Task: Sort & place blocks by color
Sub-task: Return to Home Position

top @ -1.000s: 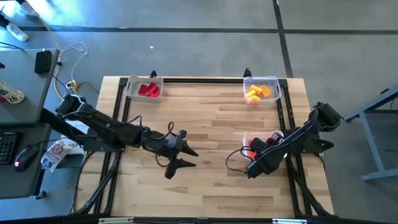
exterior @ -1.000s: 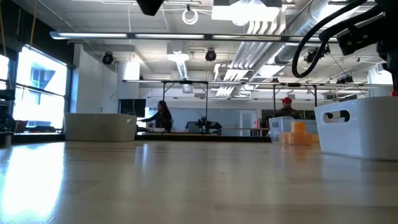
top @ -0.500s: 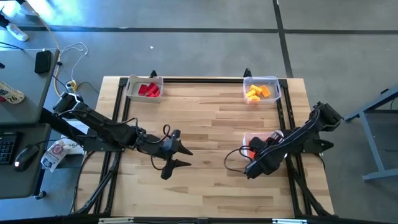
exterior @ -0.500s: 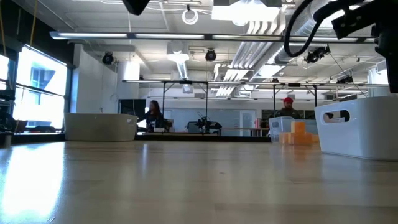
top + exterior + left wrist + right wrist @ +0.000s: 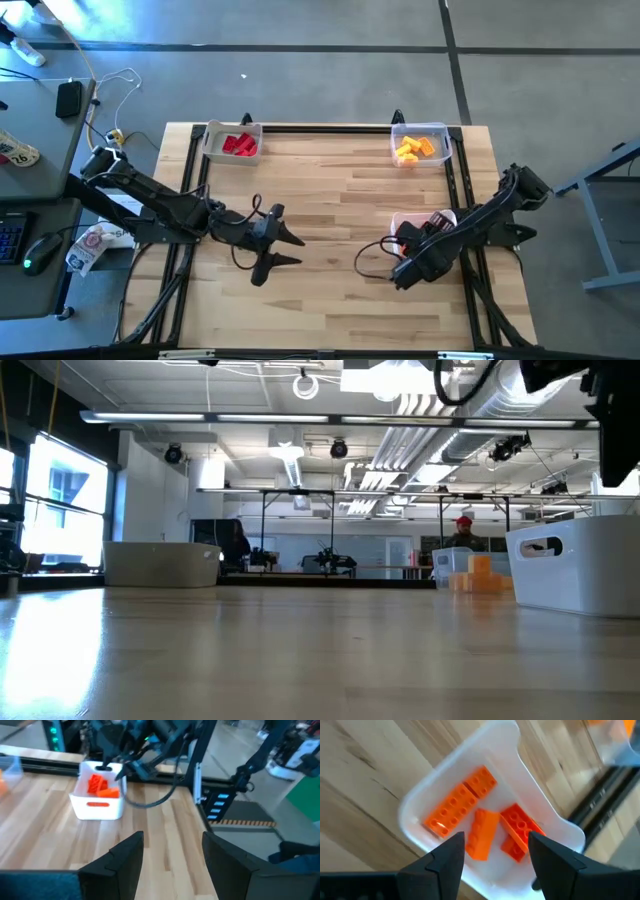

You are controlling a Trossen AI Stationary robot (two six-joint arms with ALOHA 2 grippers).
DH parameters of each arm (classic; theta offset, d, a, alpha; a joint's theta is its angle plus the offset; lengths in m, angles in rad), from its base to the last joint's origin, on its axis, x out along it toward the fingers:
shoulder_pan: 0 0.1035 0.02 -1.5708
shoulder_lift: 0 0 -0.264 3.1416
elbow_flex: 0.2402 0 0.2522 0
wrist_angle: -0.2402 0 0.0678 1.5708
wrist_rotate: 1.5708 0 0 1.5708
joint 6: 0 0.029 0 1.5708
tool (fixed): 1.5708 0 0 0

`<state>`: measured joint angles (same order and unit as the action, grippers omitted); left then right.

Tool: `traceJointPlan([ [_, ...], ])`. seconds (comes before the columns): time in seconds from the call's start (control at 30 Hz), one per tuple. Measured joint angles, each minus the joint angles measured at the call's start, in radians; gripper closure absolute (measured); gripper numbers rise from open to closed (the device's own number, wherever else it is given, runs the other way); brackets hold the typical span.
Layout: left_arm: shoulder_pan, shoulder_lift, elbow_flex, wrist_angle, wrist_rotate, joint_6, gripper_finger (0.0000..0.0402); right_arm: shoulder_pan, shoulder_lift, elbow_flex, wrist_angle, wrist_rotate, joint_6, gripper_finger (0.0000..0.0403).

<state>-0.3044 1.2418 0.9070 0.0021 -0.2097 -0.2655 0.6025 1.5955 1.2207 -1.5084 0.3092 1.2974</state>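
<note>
Left arm's pulled back toward its own side. Left fingers [image 5: 281,250] are spread and empty over the counter [image 5: 340,200]. Right fingers [image 5: 447,860] are spread above the white bin [image 5: 525,785], which holds the orange blocks [image 5: 452,807]. I see red blocks [image 5: 238,145] in the gray bin [image 5: 210,140] and yellow blocks [image 5: 414,149] in the clear bin [image 5: 443,135].

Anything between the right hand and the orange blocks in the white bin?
Nothing visible. The right hand, open, hangs directly over the white bin. The orange blocks lie uncovered on its floor, with only air between. The left hand is over bare table, mid-left.
</note>
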Motion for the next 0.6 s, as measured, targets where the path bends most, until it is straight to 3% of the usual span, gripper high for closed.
traceJointPlan([
  [0.3,-0.083,-0.063,0.000,-0.156,-0.186,-0.001,0.0211,-0.056,0.000,0.062,0.191,0.164,-0.183,0.0198],
  [0.47,-0.129,-0.065,-0.002,-0.209,-0.260,-0.010,0.0211,-0.108,0.000,0.069,0.341,0.197,-0.332,0.0198],
  [0.6,-0.143,-0.066,-0.076,-0.141,-0.266,-0.012,0.0211,-0.149,0.001,0.069,0.460,0.196,-0.446,0.0198],
])
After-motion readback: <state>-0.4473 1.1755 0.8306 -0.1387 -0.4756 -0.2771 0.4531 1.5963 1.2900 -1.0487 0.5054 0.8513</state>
